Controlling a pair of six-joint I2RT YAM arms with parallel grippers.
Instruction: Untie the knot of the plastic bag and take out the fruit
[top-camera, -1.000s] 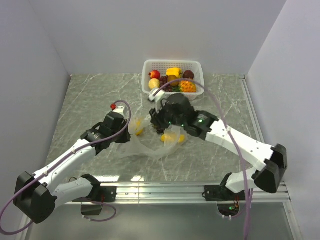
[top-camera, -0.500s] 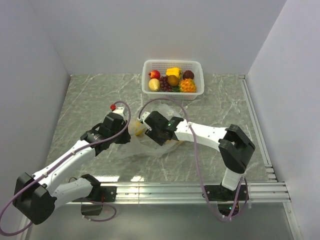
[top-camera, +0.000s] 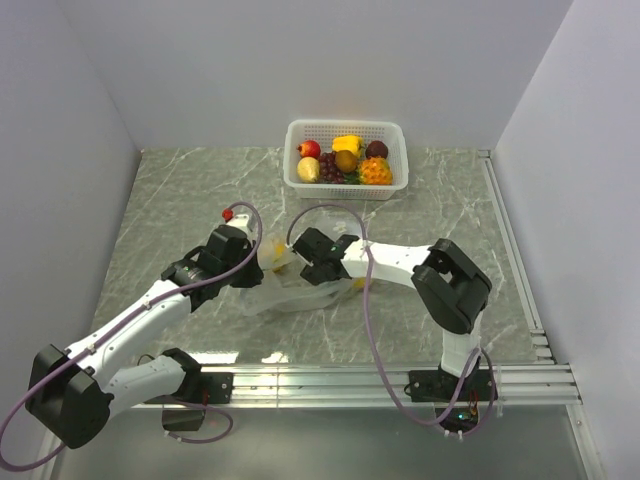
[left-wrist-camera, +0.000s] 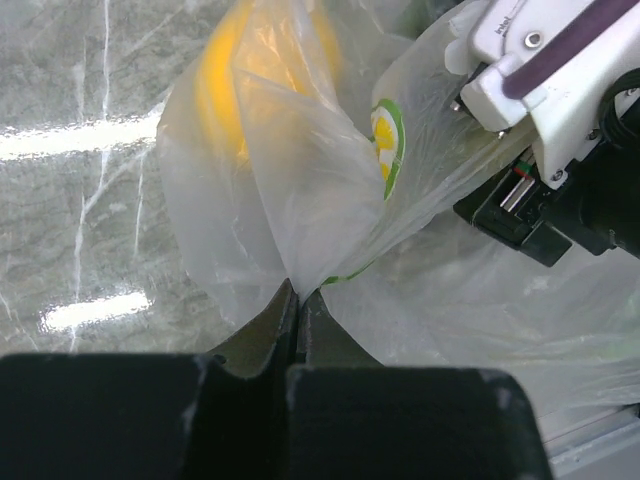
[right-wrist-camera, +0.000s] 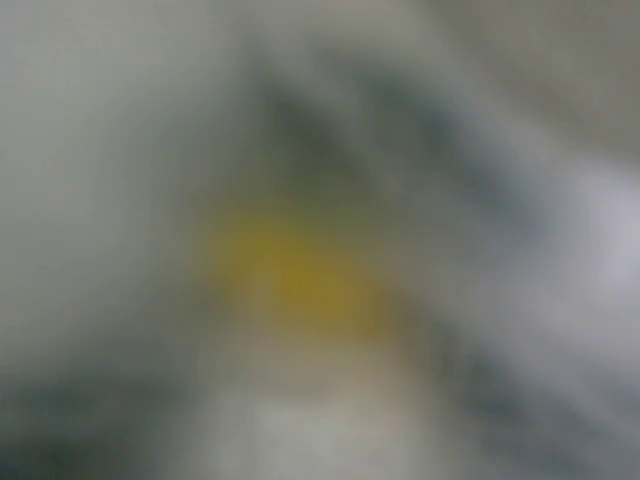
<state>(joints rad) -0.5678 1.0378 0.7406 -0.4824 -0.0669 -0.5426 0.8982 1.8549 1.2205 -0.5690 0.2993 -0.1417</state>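
The clear plastic bag (top-camera: 300, 297) lies crumpled on the marble table between my two arms. My left gripper (top-camera: 252, 272) is shut on a fold of the bag's left edge; the left wrist view shows the jaws pinched on the film (left-wrist-camera: 297, 292). A yellow fruit (left-wrist-camera: 225, 95) shows through the plastic, and in the top view (top-camera: 278, 259). Another yellow fruit (top-camera: 360, 284) lies at the bag's right side. My right gripper (top-camera: 298, 262) is low at the bag, next to the left gripper, its fingertips hidden. Its wrist view is a blur with a yellow patch (right-wrist-camera: 290, 275).
A white basket (top-camera: 296, 130) at the back holds several toy fruits: grapes, an orange pineapple-like one, a yellow one, a kiwi, a red one. The right arm's elbow (top-camera: 452, 285) is folded over the table's right middle. Walls close in on three sides.
My right gripper has moved down, toward the front and slightly right, to the bag beside the left gripper, and its elbow folded inward. The left gripper kept its hold.
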